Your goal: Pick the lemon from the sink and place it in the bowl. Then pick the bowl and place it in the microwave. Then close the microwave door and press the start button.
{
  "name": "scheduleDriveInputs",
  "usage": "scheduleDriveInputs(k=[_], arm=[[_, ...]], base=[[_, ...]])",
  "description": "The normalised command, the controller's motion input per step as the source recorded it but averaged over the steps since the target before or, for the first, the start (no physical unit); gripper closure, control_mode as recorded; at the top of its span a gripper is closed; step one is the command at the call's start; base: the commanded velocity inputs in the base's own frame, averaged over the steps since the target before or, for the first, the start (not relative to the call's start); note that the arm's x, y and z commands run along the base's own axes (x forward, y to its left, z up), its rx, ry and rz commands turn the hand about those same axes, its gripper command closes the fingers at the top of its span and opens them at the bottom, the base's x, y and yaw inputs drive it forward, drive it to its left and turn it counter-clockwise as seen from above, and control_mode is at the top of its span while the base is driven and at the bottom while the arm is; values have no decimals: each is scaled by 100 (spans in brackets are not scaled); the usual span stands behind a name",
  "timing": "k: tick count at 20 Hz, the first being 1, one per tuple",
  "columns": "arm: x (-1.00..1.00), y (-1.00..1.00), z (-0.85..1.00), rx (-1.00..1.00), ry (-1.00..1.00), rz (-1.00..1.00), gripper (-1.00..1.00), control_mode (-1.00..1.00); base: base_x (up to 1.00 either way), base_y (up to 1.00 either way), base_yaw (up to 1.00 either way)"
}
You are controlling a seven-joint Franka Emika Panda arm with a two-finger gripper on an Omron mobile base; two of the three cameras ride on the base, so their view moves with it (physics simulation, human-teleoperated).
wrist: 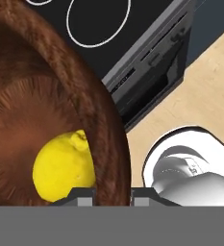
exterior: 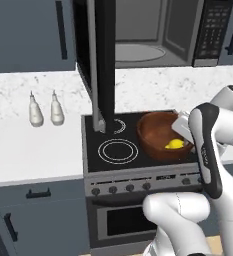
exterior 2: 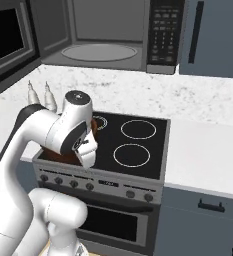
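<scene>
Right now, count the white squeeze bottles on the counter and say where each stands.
2. Two white squeeze bottles stand side by side on the white counter left of the black stovetop: one left, one right. More may be hidden.

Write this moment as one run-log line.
lemon: in bowl | bowl: held above stove | end effector: shut on bowl rim | microwave door: open

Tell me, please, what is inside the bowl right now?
The lemon lies inside the bowl, near the rim that the tool pinches. That rim covers part of the lemon.

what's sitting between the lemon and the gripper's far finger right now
The bowl: its rim wall stands between the gripper fingers, with the lemon just inside it, as the hand view shows.
</scene>
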Motion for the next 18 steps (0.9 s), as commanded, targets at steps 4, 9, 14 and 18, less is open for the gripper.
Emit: scheduleDriveInputs(k=[4, 9, 14, 18], arm=[[0, 0, 0, 0, 0, 0, 100, 100], [0, 0, 0, 0, 0, 0, 100, 100], [0, 0, 0, 0, 0, 0, 100, 100], [0, 0, 0, 0, 0, 0, 100, 100]], base=[[47, -28, 17], [44, -18, 5], [50, -8, 0], [49, 0, 0]])
